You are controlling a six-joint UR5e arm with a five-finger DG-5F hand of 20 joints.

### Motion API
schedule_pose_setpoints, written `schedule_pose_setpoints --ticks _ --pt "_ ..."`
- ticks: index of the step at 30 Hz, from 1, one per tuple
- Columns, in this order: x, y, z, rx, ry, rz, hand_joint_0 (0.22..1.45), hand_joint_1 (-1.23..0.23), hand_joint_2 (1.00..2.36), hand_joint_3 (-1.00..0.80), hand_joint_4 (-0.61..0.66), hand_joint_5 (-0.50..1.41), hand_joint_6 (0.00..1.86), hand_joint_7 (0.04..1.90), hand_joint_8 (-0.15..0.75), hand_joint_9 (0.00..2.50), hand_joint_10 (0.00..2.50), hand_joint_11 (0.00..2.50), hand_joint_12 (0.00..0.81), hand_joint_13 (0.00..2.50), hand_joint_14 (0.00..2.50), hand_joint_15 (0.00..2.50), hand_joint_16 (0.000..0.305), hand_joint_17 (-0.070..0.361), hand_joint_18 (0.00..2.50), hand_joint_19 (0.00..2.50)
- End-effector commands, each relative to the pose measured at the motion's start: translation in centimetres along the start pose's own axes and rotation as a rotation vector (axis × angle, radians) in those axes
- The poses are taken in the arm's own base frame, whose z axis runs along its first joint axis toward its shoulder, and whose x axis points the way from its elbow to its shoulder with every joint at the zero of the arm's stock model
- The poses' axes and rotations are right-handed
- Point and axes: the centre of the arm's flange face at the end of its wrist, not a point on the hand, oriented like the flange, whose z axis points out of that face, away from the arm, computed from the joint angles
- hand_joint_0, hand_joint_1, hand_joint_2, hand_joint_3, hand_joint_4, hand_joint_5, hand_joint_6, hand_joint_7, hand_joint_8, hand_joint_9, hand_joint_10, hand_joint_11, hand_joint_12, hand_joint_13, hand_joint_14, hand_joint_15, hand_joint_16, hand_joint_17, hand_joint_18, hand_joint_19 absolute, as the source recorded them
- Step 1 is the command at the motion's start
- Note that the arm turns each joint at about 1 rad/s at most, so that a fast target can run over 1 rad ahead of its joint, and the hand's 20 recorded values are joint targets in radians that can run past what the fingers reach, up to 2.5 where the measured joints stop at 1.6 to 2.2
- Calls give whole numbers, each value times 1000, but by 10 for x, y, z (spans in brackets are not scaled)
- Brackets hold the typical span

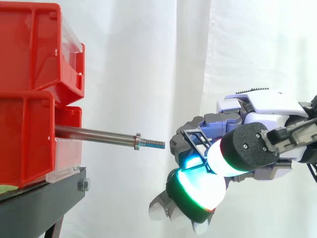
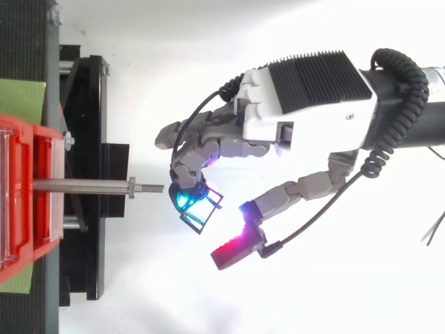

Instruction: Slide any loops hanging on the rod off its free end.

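A steel rod (image 1: 96, 135) sticks out level from the red bins (image 1: 29, 99) toward the right, ending in a nut and a threaded tip (image 1: 154, 144). Nothing hangs on the rod (image 2: 80, 186). My hand (image 1: 262, 111) hovers just right of the free end, clear of it. A small black wire loop (image 1: 196, 143) sits at a cyan-glowing fingertip. From above, the loop (image 2: 200, 207) sits a short way past the rod tip and slightly to one side, and the hand (image 2: 299, 104) holds its thumb spread apart from it.
Two stacked red bins rest on a black stand (image 1: 44, 198) at the left. A green pad (image 2: 21, 101) lies on the stand beside the bins (image 2: 24, 195). White curtain fills the background, with free room to the right of the rod.
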Motion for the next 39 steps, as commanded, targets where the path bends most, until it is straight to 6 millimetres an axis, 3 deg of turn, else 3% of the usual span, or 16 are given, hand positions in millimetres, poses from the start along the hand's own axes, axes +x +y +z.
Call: schedule_pose_setpoints --ticks 1,17,32,35,39 --pt "-4 6 -4 15 9 37 620 -670 1016 -300 142 -205 879 1025 327 768 7 207 335 700 0 24 50 112 808 259" --pt "1 7 -11 119 4 237 669 -791 1003 -460 136 -206 879 990 319 765 7 215 327 720 2 24 49 110 838 252" --pt "7 9 -13 143 19 281 604 -516 1005 -449 151 -178 835 1030 326 798 7 209 328 717 2 38 49 111 817 283" --pt "7 9 -13 144 20 285 611 -525 1009 -416 145 -176 833 1029 328 801 7 203 329 717 0 40 49 111 816 283" --pt "7 9 -13 145 19 294 610 -646 1015 -320 138 -175 833 1053 332 801 7 217 330 715 0 37 49 111 816 280"
